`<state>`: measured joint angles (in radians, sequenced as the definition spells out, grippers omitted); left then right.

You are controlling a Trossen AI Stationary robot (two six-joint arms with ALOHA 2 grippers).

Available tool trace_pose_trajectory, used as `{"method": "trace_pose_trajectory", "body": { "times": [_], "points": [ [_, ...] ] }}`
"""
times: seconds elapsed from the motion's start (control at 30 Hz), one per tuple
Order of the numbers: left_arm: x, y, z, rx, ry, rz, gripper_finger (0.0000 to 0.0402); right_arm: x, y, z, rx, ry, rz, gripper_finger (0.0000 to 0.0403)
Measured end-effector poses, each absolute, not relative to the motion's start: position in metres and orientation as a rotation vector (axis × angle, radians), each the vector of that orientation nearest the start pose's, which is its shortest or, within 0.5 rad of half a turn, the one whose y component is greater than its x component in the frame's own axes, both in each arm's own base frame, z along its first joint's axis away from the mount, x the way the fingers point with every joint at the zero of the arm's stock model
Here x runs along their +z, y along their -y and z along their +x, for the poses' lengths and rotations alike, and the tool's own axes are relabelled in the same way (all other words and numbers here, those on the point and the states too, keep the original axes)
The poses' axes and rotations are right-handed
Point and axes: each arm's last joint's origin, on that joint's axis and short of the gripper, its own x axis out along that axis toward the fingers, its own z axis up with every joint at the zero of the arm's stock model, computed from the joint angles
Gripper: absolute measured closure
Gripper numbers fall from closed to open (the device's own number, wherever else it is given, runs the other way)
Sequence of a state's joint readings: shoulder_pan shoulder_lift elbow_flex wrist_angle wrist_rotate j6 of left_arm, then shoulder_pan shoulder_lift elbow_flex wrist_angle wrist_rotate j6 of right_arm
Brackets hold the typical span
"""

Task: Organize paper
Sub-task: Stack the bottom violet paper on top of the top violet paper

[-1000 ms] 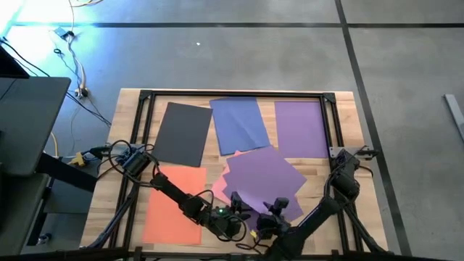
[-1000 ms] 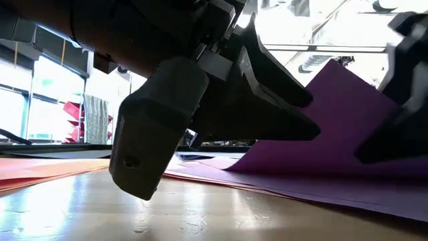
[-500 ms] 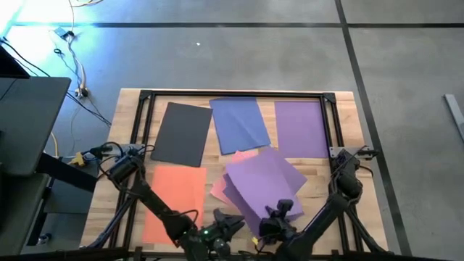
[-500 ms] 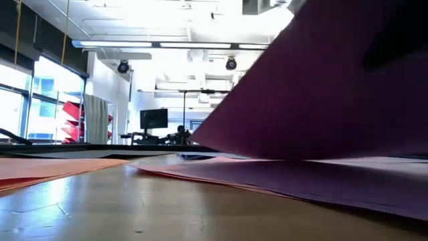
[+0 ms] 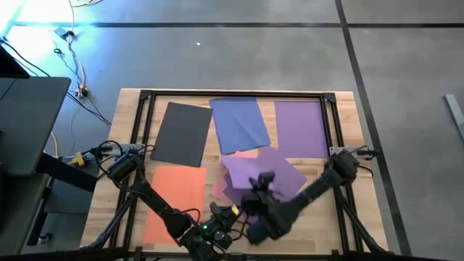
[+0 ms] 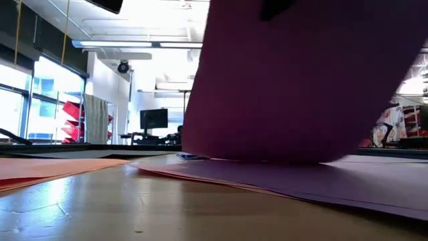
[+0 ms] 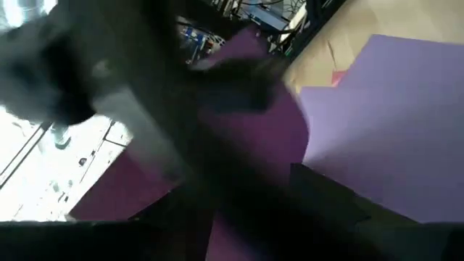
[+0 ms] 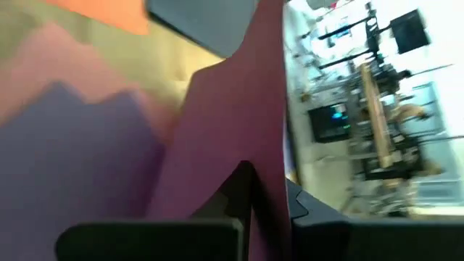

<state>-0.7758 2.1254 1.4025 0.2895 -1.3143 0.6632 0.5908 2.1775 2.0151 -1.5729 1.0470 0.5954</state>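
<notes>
- My right tool (image 5: 255,190) was clamped on a purple sheet's (image 6: 301,80) edge, lifted off the tabletop (image 5: 341,225).
- My left tool (image 5: 217,230) sat open at the near edge, beside the orange sheet (image 5: 174,199).

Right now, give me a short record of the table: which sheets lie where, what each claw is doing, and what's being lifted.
table: wooden top with a black frame
flat sheets, far row: dark grey sheet, blue sheet, purple sheet
near left: orange sheet, flat
middle pile: purple sheets overlapping, pink sheet showing from beneath
right claw: shut on the lifted purple sheet, which stands up off the pile
left claw: open, at the near edge beside the pile, holding nothing
</notes>
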Motion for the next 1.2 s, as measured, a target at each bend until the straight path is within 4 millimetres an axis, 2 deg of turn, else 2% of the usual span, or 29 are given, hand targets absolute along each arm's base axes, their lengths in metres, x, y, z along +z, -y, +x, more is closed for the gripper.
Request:
{"method": "trace_pose_trajectory", "body": {
  "times": [0.2, 0.37, 0.57, 0.67, 0.77, 0.83, 0.93, 1.2],
  "points": [
    [0.178, 0.300, 0.338, 0.410, -0.388, 1.021, 0.0248, 0.285, -0.149, 0.370, -0.660, -1.083, -0.965, 0.0403],
    [0.177, 0.300, 0.338, 0.384, -0.387, 1.010, 0.0248, 0.314, -0.103, 0.372, -0.713, -1.145, -1.180, 0.0403],
    [0.174, 0.299, 0.338, 0.345, -0.397, 1.003, 0.0248, 0.345, -0.047, 0.367, -0.863, -1.252, -1.429, 0.0403],
    [0.172, 0.298, 0.338, 0.333, -0.406, 1.005, 0.0248, 0.359, -0.021, 0.361, -0.950, -1.300, -1.459, 0.0403],
    [0.170, 0.297, 0.338, 0.329, -0.421, 1.021, 0.0248, 0.366, 0.001, 0.355, -0.949, -1.348, -1.371, 0.0403],
    [0.169, 0.296, 0.338, 0.328, -0.429, 1.026, 0.0248, 0.361, 0.008, 0.350, -0.919, -1.388, -1.346, 0.0403],
    [0.167, 0.294, 0.337, 0.326, -0.445, 1.041, 0.0248, 0.343, 0.012, 0.334, -0.849, -1.452, -1.313, 0.0403],
    [0.165, 0.285, 0.344, 0.316, -0.471, 1.037, 0.0248, 0.268, 0.015, 0.250, -0.746, -1.618, -1.358, 0.0403]
  ]
}}
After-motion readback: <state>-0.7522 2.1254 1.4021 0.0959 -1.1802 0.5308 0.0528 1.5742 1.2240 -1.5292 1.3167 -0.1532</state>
